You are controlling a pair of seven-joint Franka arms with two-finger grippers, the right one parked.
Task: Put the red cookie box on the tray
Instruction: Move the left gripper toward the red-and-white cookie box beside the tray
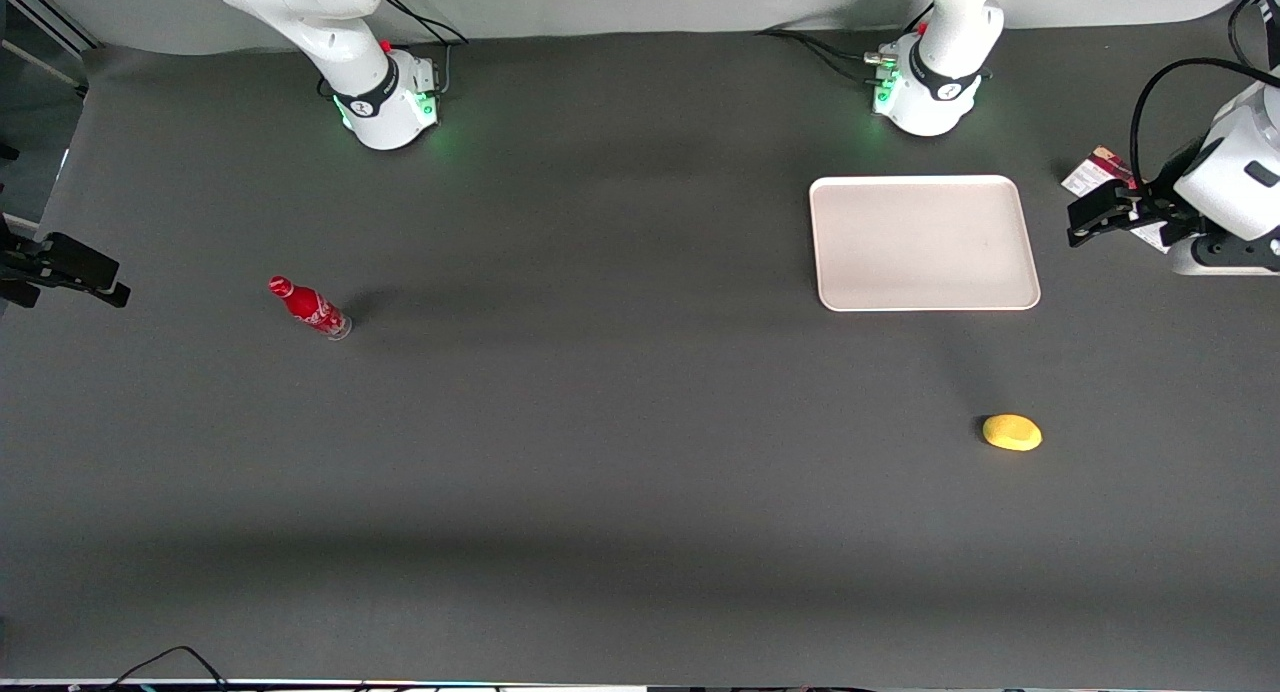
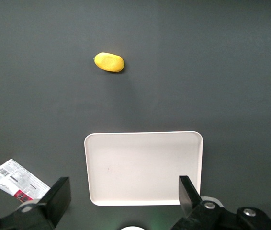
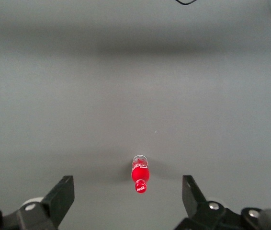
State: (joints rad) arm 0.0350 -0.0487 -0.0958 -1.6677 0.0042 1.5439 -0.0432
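The red cookie box (image 1: 1097,169) lies flat on the dark table at the working arm's end, its white printed face with barcode up and dark red showing at the ends. In the front view my gripper (image 1: 1085,222) hangs above it and covers its middle. The left wrist view shows the cookie box (image 2: 18,179) apart from the tray (image 2: 142,167), with bare table between them. My gripper (image 2: 124,199) stands wide open with nothing between its black fingers (image 2: 59,196). The pale beige tray (image 1: 922,242) lies beside the box, toward the parked arm, with nothing on it.
A yellow lemon-like fruit (image 1: 1012,432) lies nearer the front camera than the tray and appears again in the left wrist view as the same fruit (image 2: 109,62). A small red cola bottle (image 1: 310,309) stands toward the parked arm's end of the table.
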